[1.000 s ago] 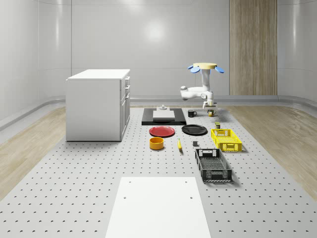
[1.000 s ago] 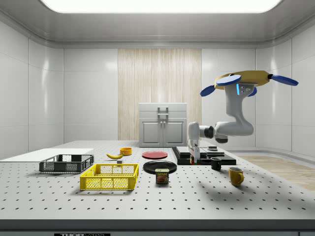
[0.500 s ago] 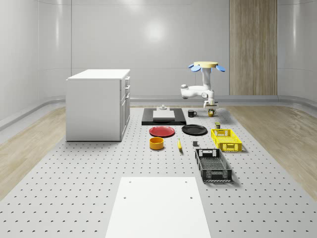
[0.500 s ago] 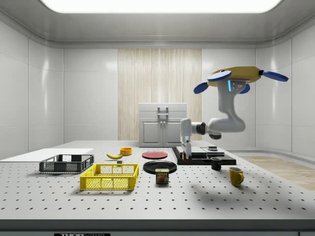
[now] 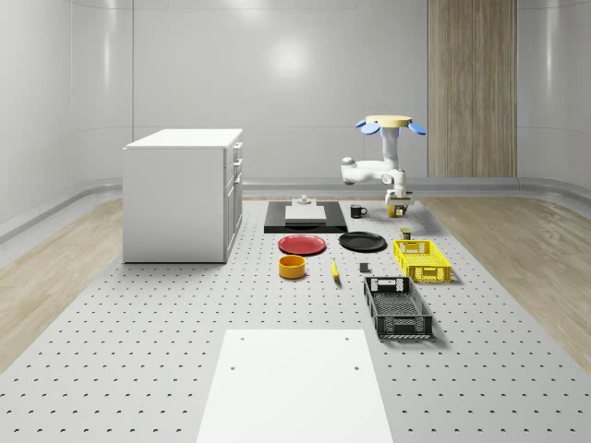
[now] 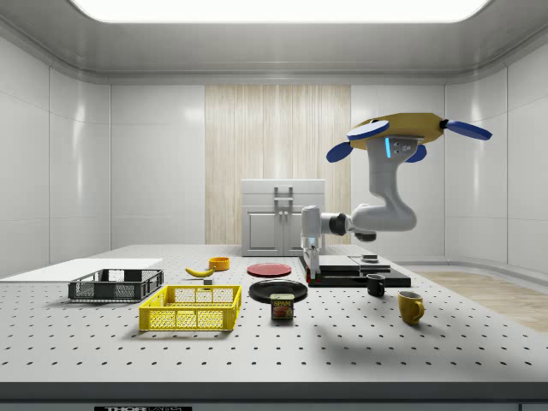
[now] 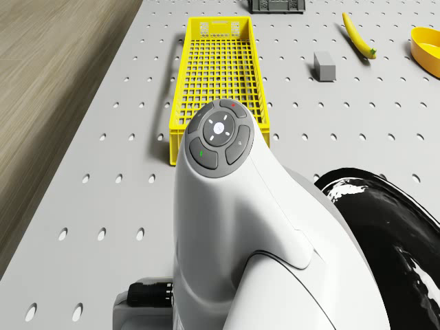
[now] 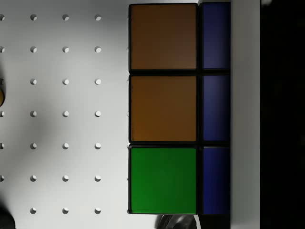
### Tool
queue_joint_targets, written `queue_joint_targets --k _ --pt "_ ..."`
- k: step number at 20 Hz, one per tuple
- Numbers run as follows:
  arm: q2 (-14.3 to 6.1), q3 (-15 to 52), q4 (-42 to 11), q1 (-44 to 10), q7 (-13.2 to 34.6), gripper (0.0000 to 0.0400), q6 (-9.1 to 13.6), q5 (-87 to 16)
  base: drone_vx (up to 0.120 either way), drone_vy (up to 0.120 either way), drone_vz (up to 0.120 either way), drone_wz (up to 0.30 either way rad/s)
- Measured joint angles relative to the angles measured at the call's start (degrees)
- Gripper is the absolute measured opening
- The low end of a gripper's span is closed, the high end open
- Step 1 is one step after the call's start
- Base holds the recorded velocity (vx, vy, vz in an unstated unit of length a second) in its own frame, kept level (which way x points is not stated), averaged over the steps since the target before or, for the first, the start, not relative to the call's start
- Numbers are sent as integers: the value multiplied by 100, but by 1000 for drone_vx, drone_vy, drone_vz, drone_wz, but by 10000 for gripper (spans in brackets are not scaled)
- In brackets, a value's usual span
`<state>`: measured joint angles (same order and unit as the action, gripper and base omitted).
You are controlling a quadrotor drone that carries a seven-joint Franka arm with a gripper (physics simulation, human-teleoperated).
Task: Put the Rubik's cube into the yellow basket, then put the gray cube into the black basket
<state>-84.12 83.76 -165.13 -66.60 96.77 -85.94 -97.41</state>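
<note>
Drone (image 6: 398, 133) hovers over the far end of the desk (image 5: 185, 314), arm bent down, and the claw (image 6: 308, 262) is clenched on the Rubik's cube (image 8: 163, 109), carried clear of the desk, blue squares edge-on along the claw. Ahead of the claw lies the yellow basket (image 7: 218, 72), long axis running away, gray cube (image 7: 324, 66) beside it.

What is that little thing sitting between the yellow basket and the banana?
A small gray cube sits on the table between the yellow basket and the banana, seen in the drone view.
</note>
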Motion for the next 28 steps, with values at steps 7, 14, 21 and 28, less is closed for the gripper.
queue_joint_targets --k 7,14,21,28 --pt "-107 16 3 -12 11 325 -99 42 120 0 0 0" --pt "-202 30 5 -23 20 325 -189 80 120 0 0 0" --pt "-287 42 7 -32 28 325 -268 114 120 0 0 0" --pt "-363 52 8 -40 34 325 -339 143 120 0 0 0"
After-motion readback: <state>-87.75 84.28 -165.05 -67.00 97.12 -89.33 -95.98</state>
